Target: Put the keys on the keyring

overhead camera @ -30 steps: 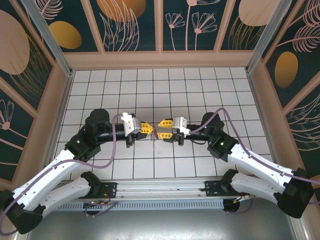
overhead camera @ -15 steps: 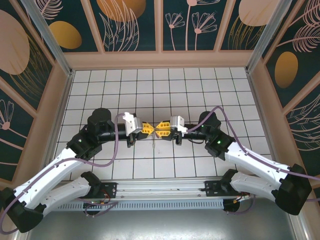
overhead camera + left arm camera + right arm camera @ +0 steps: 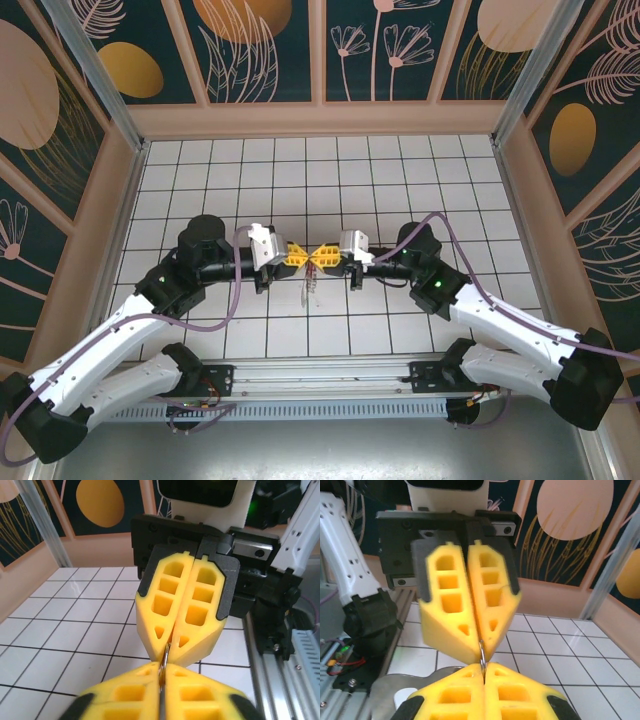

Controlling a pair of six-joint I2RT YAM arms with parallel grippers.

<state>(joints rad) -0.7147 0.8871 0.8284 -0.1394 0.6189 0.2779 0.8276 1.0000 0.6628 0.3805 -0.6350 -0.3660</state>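
My two grippers meet tip to tip above the middle of the tiled floor: left gripper [image 3: 305, 256], right gripper [image 3: 323, 256]. A thin metal loop of the keyring [image 3: 165, 659] runs edge-on from one pair of yellow fingers into the other. In the left wrist view my left gripper [image 3: 162, 672] is shut on it from below, with the right gripper's fingers [image 3: 197, 605] pressed together above. The right gripper [image 3: 484, 669] pinches the same keyring [image 3: 482, 652]. A thin silvery piece with a touch of red, the keys [image 3: 311, 288], hangs below the fingertips.
A flat grey metal piece [image 3: 395, 690] with a pale hole shows low on the left under the right gripper; I cannot tell what it belongs to. White tiled floor [image 3: 420, 180] stretches all round, with wooden walls [image 3: 320, 120] at its edges.
The two grippers have come together from a small gap to touching tips. The right gripper's fingers have shut. The hanging piece now dangles lower beneath them.
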